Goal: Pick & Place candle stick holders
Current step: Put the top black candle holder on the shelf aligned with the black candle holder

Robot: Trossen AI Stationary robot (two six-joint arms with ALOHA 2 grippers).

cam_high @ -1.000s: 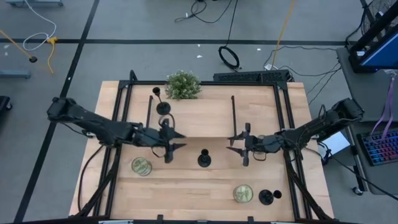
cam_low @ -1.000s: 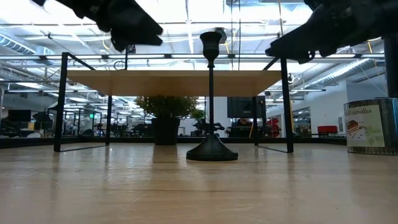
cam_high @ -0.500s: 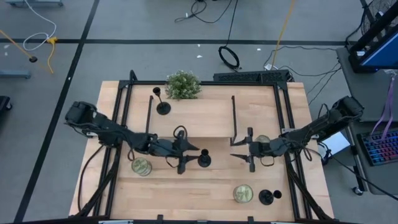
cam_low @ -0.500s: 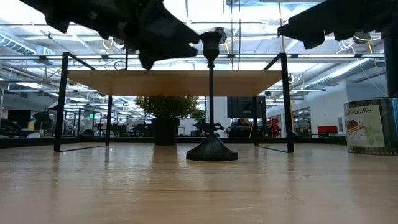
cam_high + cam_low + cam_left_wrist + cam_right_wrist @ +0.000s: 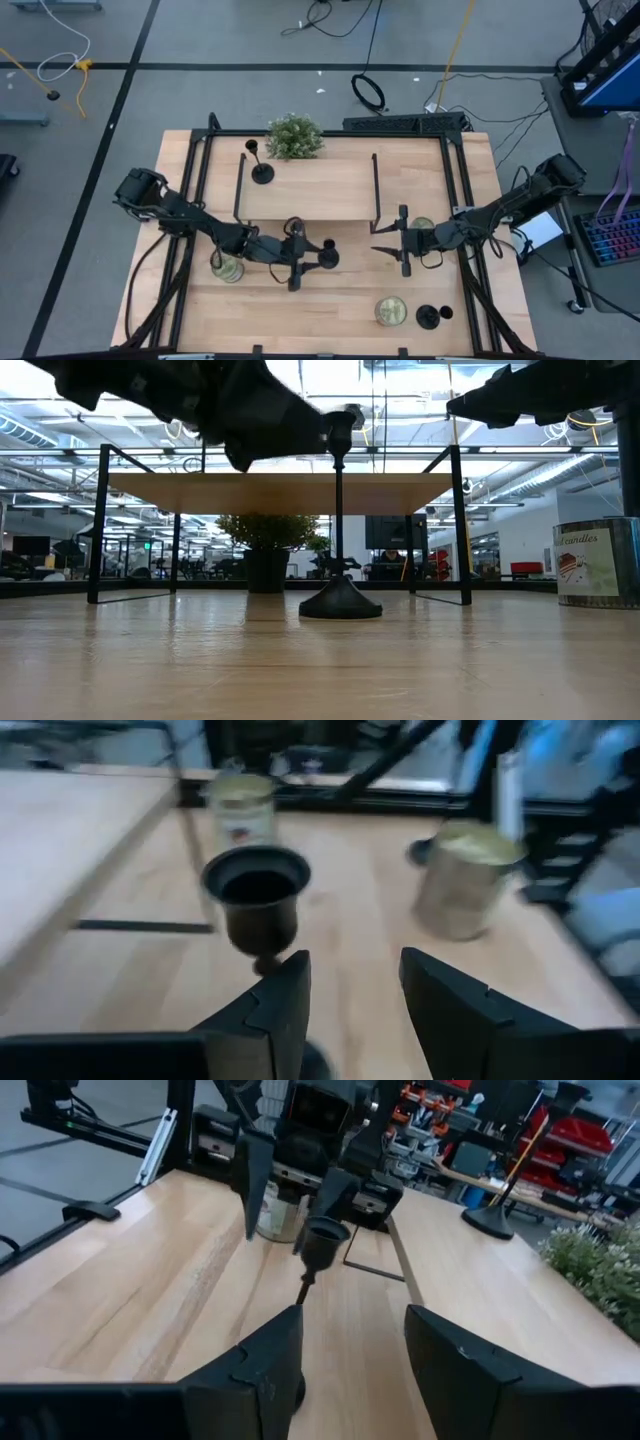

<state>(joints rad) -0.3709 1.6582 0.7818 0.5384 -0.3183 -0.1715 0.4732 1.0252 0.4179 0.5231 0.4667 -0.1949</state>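
Three black candle stick holders show. One [image 5: 327, 257] stands on its disc base at the table's middle. One [image 5: 262, 172] stands on the raised wooden shelf. One [image 5: 430, 316] stands near the front right. My left gripper [image 5: 305, 260] is open, level with the middle holder's cup [image 5: 257, 900] and just left of it. The cup stands just ahead of one fingertip [image 5: 290, 970], not between the fingers. My right gripper [image 5: 380, 240] is open and empty to the right of that holder [image 5: 322, 1245], facing it from above table height.
A wooden shelf on a black metal frame [image 5: 310, 190] spans the table's far half, with a bushy green plant [image 5: 294, 136] behind it. Candle tins stand at the left [image 5: 228, 267], the front right [image 5: 391, 311] and beside the right arm [image 5: 422, 225].
My left gripper has moved toward the table's right and near edge, up to the middle holder's cup, and has stayed open. My right gripper has risen a little and shifted slightly toward the near edge. The holders have not moved.
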